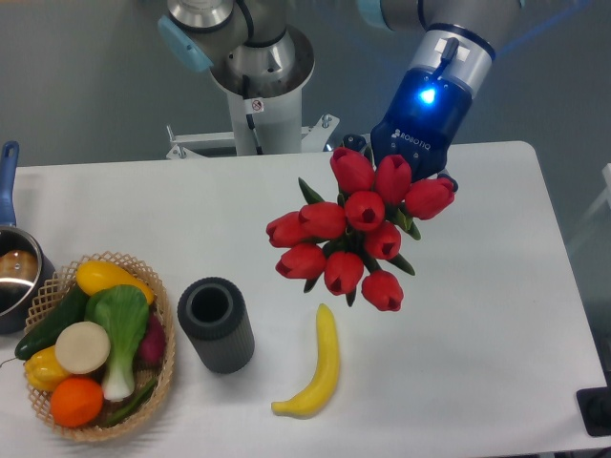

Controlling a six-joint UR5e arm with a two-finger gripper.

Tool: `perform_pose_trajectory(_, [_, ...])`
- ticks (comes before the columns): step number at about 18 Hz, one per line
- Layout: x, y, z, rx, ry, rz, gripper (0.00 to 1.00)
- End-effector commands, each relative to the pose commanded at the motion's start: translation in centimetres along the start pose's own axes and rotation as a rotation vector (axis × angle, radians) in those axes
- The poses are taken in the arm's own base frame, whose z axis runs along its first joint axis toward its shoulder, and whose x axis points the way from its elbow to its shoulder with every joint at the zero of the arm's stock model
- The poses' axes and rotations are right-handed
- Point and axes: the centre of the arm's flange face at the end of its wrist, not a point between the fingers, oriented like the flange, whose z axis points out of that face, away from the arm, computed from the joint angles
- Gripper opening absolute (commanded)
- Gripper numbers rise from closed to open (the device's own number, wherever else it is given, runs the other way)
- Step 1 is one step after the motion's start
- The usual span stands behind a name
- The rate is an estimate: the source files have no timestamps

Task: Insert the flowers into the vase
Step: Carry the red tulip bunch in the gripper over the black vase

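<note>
Ten or so red flowers (pixel 355 227), a light, floppy, top-heavy bunch, hung right of the vase (pixel 216 323), stems hidden in the gripper (pixel 406 172), whose grip I couldn't make out.

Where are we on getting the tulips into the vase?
Pickup looks done: the flowers are up off the table, stems running back under the end effector, whose fingers are hidden behind the blooms. In hand: carrying the bunch, now right of the vase. Left: move over the vase's open hole, lower the stems in, release. The vase is empty.
</note>
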Motion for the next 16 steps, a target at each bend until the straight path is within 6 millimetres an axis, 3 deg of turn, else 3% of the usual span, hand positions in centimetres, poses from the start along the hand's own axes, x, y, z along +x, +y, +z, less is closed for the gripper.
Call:
perform_pose_trajectory(10, [0.5,-0.6,1.6,0.072,0.048,0.043,0.13])
perform_pose_trajectory(16, [3.3,-2.1,6.5,0.082,0.134,0.098,0.13])
